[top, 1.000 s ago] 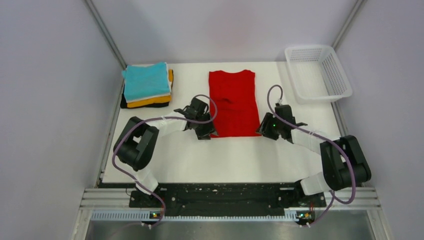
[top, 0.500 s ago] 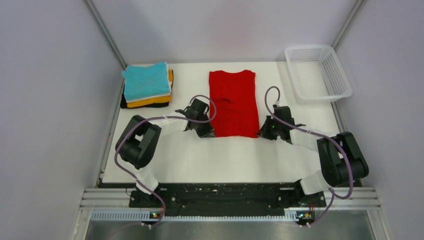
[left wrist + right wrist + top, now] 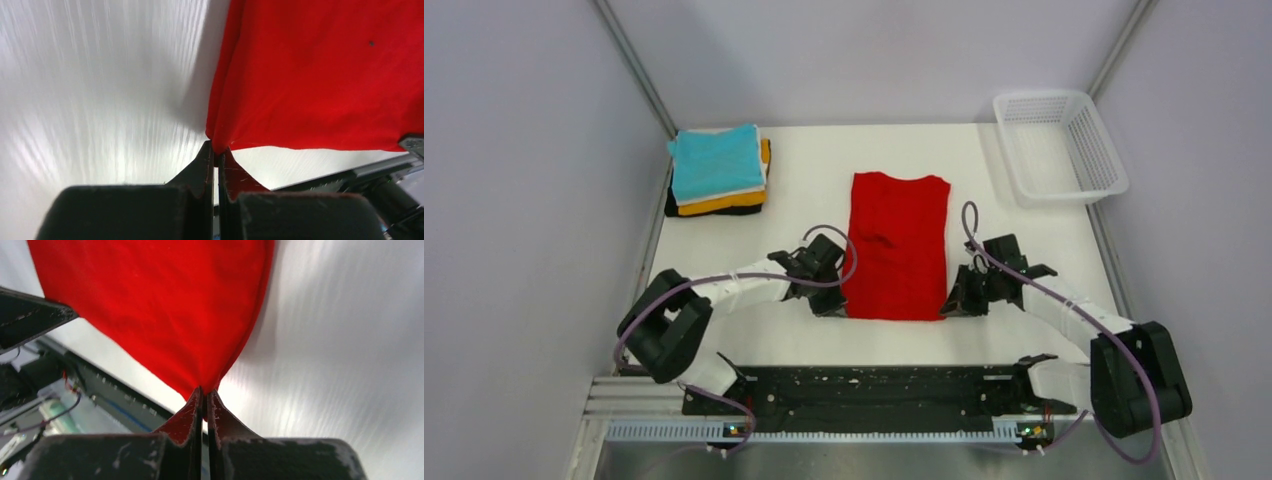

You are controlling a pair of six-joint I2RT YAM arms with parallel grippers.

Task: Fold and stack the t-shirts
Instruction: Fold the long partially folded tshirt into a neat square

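Observation:
The bright red t-shirt (image 3: pixel 897 243) lies as a long folded strip in the middle of the white table, its near hem close to the front edge. My left gripper (image 3: pixel 837 306) is shut on its near left corner (image 3: pixel 218 141). My right gripper (image 3: pixel 952 305) is shut on its near right corner (image 3: pixel 202 382). Both corners are pinched between the fingertips and lifted a little. A stack of folded t-shirts (image 3: pixel 718 170), turquoise on top, then white, orange-yellow and black, sits at the back left.
A white plastic mesh basket (image 3: pixel 1059 146) stands at the back right. Grey walls close in the table on the left, back and right. The black rail (image 3: pixel 874 385) with the arm bases runs along the near edge.
Both grippers have pulled toward the near edge, dragging the red t-shirt with them. The shirt now lies nearer the front.

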